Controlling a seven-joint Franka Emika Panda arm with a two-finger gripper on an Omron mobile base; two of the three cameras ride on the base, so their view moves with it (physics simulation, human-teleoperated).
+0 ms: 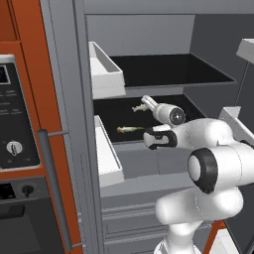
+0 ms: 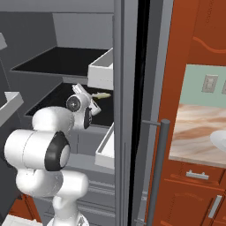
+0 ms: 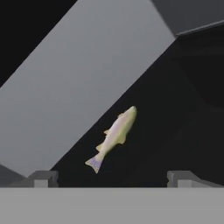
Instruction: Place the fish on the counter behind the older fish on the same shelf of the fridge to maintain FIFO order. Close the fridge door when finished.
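Two fish lie on the fridge's (image 1: 64,74) black shelf (image 1: 111,106): the older fish (image 1: 130,129) near the front lip, the fish (image 1: 140,107) behind it. The jaws hang wide open, empty, above the fish.

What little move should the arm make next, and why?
Probably draw the gripper straight back out of the fridge: its jaws stand open and empty, and the fish lies on the shelf behind the older fish.
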